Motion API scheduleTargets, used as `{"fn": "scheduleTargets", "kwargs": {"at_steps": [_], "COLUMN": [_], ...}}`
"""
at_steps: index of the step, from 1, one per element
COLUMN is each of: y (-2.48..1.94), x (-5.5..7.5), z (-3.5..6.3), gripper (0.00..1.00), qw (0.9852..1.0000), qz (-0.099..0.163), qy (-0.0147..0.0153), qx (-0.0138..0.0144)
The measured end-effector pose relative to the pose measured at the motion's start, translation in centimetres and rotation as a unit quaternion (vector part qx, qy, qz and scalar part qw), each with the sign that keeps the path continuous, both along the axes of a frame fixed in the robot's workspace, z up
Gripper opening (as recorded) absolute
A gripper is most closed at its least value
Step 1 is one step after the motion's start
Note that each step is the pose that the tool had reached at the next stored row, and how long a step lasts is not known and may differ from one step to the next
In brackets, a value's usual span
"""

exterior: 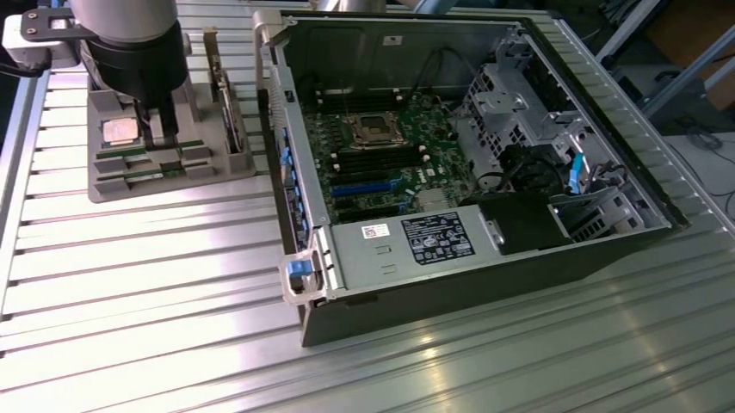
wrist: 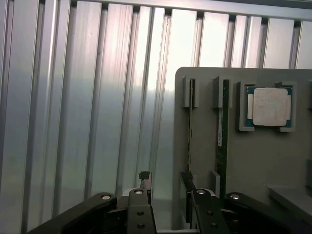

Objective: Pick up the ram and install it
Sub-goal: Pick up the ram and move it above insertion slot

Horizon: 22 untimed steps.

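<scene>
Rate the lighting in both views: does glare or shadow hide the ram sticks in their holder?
Exterior view: light streaks the ribbed table; the arm stands over the holder and shades what it carries. Wrist view: glare washes the table, yet the ram nearest the tool and its twin stand out against the grey holder.

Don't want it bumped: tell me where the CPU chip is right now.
The CPU chip lies in the gray holder at the exterior view's left, next to a ram stick, with the open computer case further toward that view's right.
</scene>
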<state>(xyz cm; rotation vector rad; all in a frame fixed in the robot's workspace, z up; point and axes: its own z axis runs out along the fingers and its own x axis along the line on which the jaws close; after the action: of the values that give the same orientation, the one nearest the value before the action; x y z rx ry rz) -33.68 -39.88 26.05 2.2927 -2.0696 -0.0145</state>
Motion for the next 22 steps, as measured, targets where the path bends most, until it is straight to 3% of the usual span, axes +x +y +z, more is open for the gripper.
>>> {"fn": "scheduleTargets", "kwargs": {"at_steps": [22], "y": [0.0], "x": [-0.12], "z": [-0.78], "gripper": [0.36], "qw": [1.0], "qz": [0.0], "qy": [0.0], "qx": [-0.0003]}}
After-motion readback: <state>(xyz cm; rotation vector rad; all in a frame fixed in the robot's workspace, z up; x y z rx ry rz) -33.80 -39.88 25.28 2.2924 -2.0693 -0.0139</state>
